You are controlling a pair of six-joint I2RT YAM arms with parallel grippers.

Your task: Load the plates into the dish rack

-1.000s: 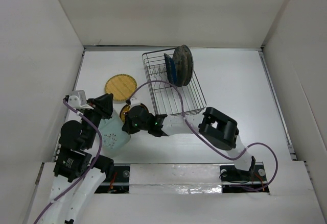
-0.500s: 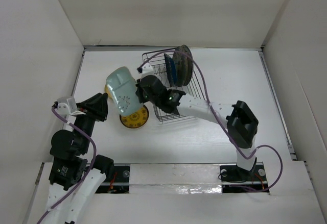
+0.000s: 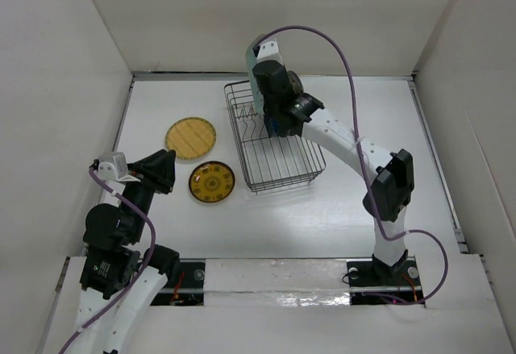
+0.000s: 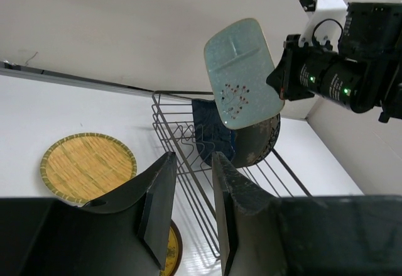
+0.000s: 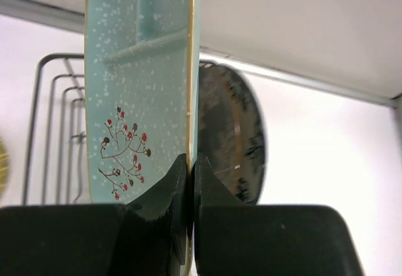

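Observation:
My right gripper (image 5: 190,169) is shut on the rim of the pale mint plate (image 5: 135,81) and holds it upright, edge-on, above the back of the dish rack (image 3: 274,148). The left wrist view shows this plate (image 4: 244,71) high over the rack (image 4: 188,163). A navy plate (image 4: 210,131) and a grey plate (image 4: 257,144) stand in the rack's back slots. The yellow-tan plate (image 3: 190,138) and the small dark mandala plate (image 3: 212,181) lie flat on the table left of the rack. My left gripper (image 3: 165,168) is open and empty, near the mandala plate.
White walls enclose the table on the left, back and right. The right arm reaches over the rack from the front right. The rack's front slots (image 3: 278,168) hold nothing.
My right gripper lifted the mint plate from the table's front left and carried it up and back over the rack, turning it upright. My left arm stayed high at the left.

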